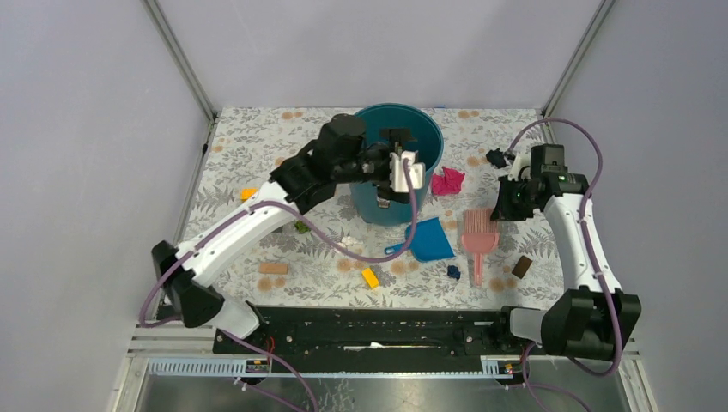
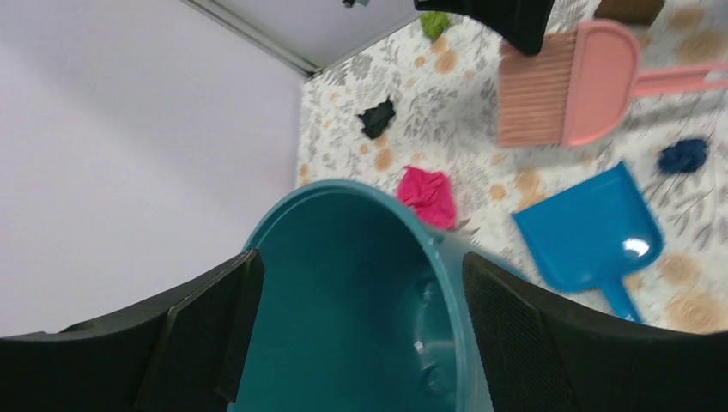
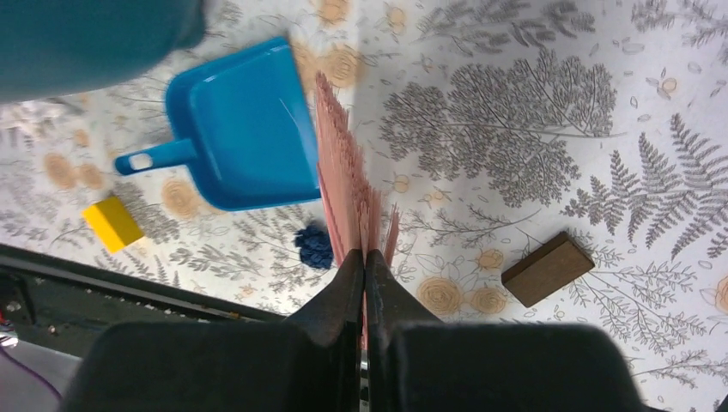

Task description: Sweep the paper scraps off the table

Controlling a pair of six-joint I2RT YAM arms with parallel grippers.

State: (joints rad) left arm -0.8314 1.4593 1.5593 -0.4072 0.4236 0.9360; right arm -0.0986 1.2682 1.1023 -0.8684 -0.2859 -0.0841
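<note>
Paper scraps lie on the floral table (image 1: 257, 146): magenta (image 1: 447, 181) (image 2: 427, 196) beside the bucket, dark blue (image 1: 453, 272) (image 3: 315, 246) near the front, black (image 1: 496, 158) (image 2: 376, 118) far right, green (image 1: 302, 227) and white (image 1: 352, 243) under the left arm. My left gripper (image 1: 403, 172) (image 2: 360, 283) is open over the teal bucket (image 1: 429, 129) (image 2: 360, 197), its jaws straddling the near wall without touching it. My right gripper (image 1: 500, 209) (image 3: 365, 255) is shut on the bristle end of the pink brush (image 1: 478, 233) (image 3: 343, 163), seen edge-on.
A blue dustpan (image 1: 429, 240) (image 3: 240, 129) lies left of the brush. A yellow brick (image 1: 370, 276) (image 3: 112, 223), a tan block (image 1: 273, 268) and a brown block (image 1: 521, 266) (image 3: 548, 268) sit toward the front. The black base rail runs along the near edge.
</note>
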